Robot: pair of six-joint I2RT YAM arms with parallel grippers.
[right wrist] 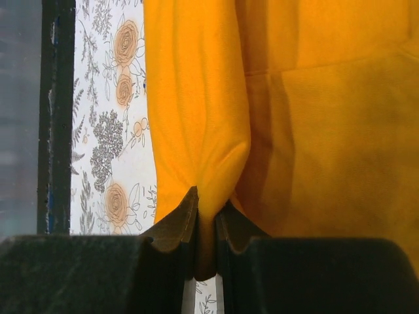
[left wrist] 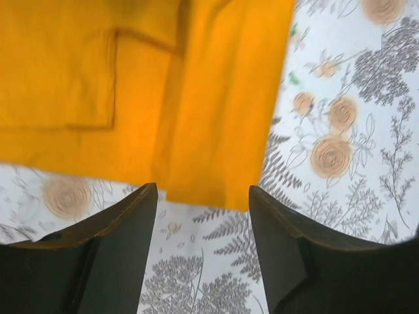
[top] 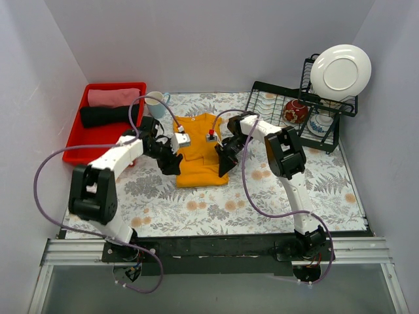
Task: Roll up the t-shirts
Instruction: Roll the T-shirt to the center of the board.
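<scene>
This is a robot test cell in a lab, dressed to look like a home. Plain white panels [top: 196, 46] close it on three sides, and two arms [top: 108, 163] are bolted to a metal rail [top: 366, 248] along the bottom of the frame. The household things are props: a flowered tablecloth [top: 196, 209], a dish rack [top: 268, 108] with a plate [top: 340, 72] at upper right, a red bin [top: 85, 140] of rolled cloth and a mug [top: 159, 101] at upper left, a t-shirt [top: 196, 163] in the centre.
</scene>
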